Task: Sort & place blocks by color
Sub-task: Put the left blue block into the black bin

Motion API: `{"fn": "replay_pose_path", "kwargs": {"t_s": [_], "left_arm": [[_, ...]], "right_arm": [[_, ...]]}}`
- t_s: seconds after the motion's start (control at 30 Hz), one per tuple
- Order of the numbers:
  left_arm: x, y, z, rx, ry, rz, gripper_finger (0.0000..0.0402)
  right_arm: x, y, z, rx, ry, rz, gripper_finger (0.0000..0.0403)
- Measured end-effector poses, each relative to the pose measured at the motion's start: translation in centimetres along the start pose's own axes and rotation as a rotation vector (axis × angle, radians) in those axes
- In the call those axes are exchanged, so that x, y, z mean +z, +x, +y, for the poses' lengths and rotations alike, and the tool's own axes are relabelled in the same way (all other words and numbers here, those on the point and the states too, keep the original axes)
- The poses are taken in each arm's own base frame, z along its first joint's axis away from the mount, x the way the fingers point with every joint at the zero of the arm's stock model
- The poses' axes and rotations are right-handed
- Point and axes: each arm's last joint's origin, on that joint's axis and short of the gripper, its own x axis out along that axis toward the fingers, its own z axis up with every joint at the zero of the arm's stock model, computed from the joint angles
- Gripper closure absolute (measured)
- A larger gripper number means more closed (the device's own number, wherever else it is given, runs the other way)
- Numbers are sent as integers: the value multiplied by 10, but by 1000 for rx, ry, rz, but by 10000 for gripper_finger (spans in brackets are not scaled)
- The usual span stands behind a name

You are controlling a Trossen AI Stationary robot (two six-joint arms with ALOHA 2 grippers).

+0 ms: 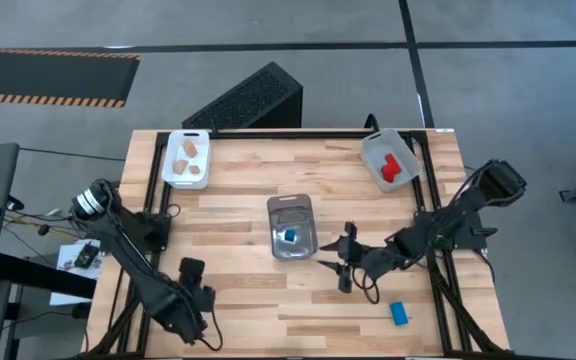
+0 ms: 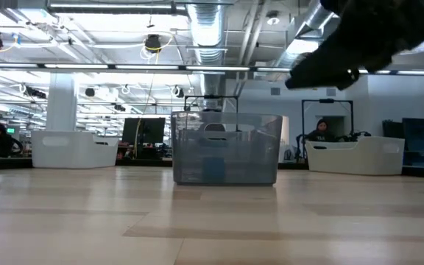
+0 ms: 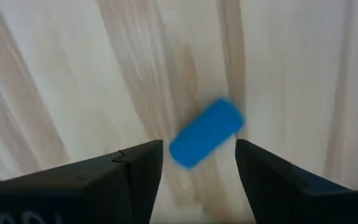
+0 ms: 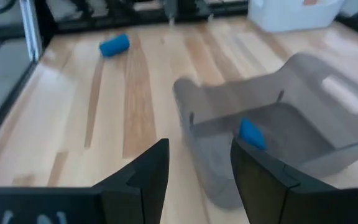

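Note:
My left gripper is at the table's near left, open, pointing down. In its wrist view, a blue block lies flat on the wood below the gap between the fingers of the left gripper; the high view hides that block under the arm. My right gripper hovers open and empty just right of the clear tray, which holds one blue block. A second loose blue block lies near the table's near right corner. Wood blocks sit in the white tray and a red block in the grey tray.
The white tray stands at the far left and the grey tray at the far right. In the low view, the clear tray stands mid-table with an arm above it. Bare wood lies between the trays and along the near edge.

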Motion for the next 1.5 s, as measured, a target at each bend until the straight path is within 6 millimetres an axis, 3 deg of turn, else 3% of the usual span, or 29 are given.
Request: {"fn": "replay_pose_path", "kwargs": {"t_s": [0.17, 0.4, 0.57, 0.8, 1.07, 1.3, 1.4, 1.5], "left_arm": [[4, 15, -7, -22, 81, 144, 180], [9, 34, -11, 32, 252, 176, 111], [6, 50, -6, 8, 297, 205, 101], [-4, 71, -1, 4, 297, 223, 156], [0, 72, 0, 26, 270, 182, 301], [5, 58, 8, 129, 30, 43, 305], [15, 41, 10, 251, -87, -166, 286], [31, 22, 9, 350, -180, -433, 272]], "right_arm": [[-14, 8, 3, 0, -33, 53, 206], [-12, 7, 2, 13, -25, 49, 206], [-12, 6, 3, 18, -24, 47, 209], [-12, 6, 3, 16, -25, 49, 207], [-12, 7, 2, 11, -28, 55, 211], [-3, 7, 6, 53, 69, -26, 199], [3, 6, 10, 108, 71, -70, 187], [4, 7, 16, 146, -41, -128, 171]]}}
